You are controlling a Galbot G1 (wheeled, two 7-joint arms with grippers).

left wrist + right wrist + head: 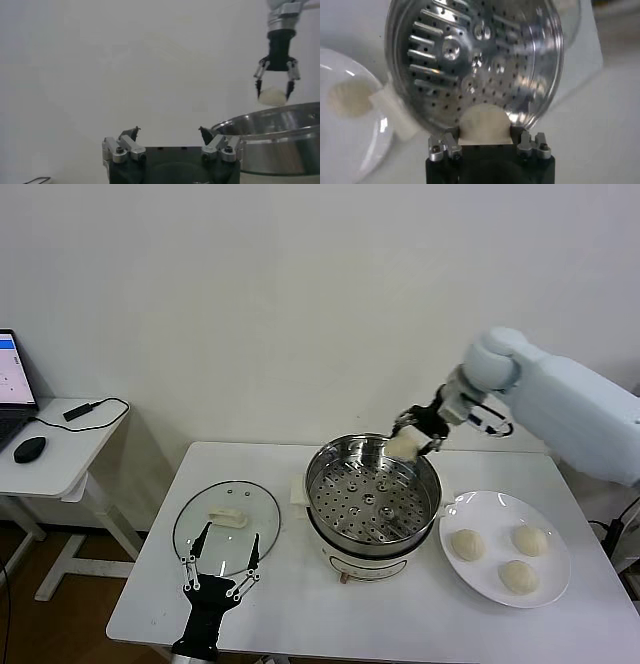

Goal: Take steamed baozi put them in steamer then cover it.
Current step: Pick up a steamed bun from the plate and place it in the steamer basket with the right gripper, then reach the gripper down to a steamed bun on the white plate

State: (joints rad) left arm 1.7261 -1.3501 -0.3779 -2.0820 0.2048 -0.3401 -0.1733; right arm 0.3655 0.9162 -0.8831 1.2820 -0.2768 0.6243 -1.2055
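At the bench's near edge, the left end effector is seen idle with fingers spread wide, just before the glass lid. Three steamed baozi are left on the white plate. Farther back, a fourth bun is gripped in the right end effector, held above the steamer at its far rim; the empty perforated tray lies directly below.

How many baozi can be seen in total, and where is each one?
4. Three baozi lie on the white plate: one toward the steamer, one farther back, one nearest. The fourth is in the right gripper above the steamer rim. None seem hidden.
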